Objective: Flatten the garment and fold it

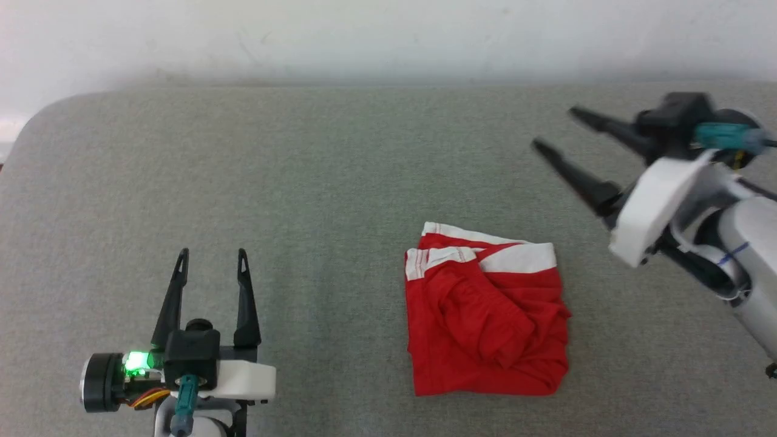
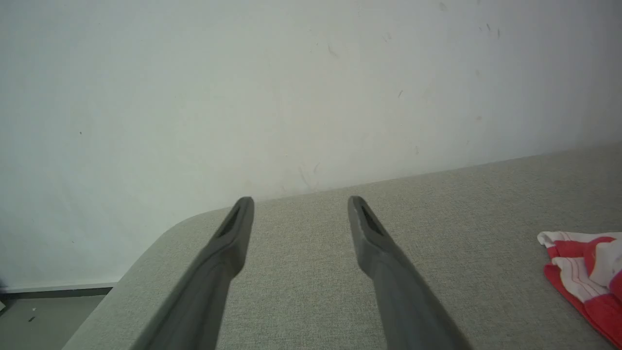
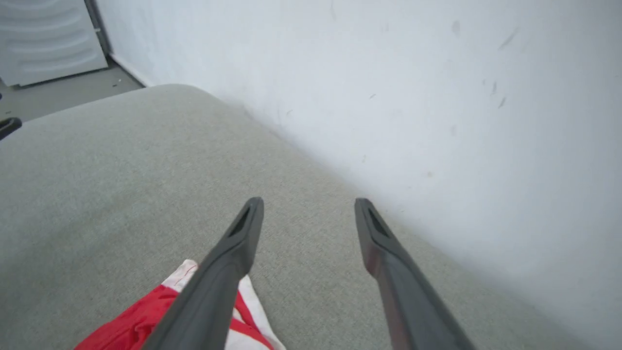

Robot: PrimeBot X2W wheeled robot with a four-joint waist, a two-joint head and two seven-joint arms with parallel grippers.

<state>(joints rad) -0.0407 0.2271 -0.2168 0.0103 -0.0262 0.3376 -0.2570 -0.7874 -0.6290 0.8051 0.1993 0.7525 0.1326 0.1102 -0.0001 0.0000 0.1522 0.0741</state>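
Red shorts [image 1: 485, 315] lie folded by the near edge of the grey padded surface [image 1: 303, 182], between the left gripper [image 1: 211, 254], well apart, and the closer right gripper [image 1: 554, 126]; both grippers are spread apart and empty.

The right claw [image 3: 308, 204] is holding its two dark fingers spread wide with nothing between them, pointing across the grey fabric-covered desk [image 3: 97, 170]. The red-and-white garment [image 3: 131, 325] is lying partly hidden behind the finger on the view's left. A scuffed white wall [image 3: 437, 97] is bordering the desk.
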